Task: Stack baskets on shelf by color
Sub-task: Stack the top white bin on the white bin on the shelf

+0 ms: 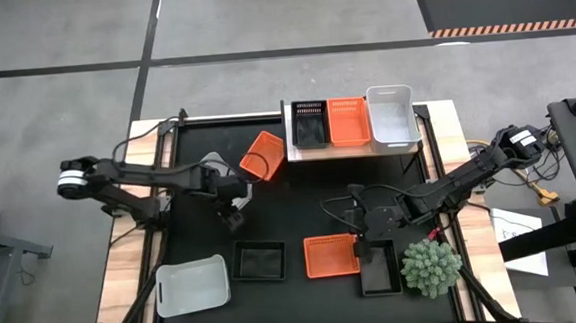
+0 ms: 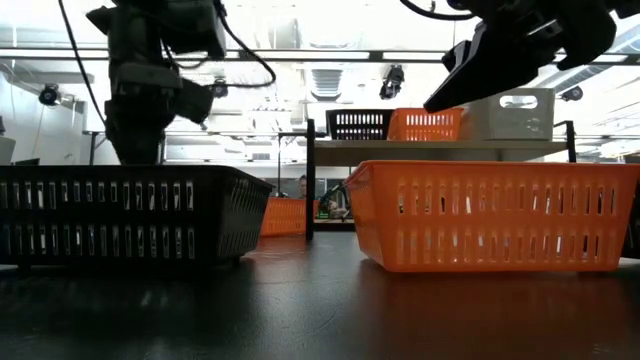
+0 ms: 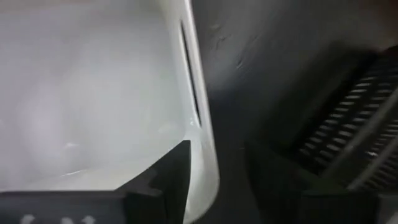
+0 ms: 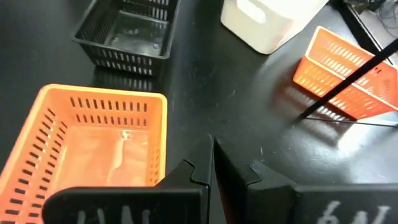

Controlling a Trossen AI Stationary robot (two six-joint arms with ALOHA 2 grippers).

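White basket (image 3: 93, 93) rim sits between the left tool's (image 3: 214, 180) parted fingers, ungripped.

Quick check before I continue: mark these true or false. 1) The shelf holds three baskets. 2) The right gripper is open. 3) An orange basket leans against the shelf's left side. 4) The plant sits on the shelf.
1) True: the shelf holds a black basket, an orange basket and a white basket.
2) False: the right gripper is shut, holding nothing.
3) True: the tilted orange basket rests there.
4) False: the plant stands on the mat, near the front right.
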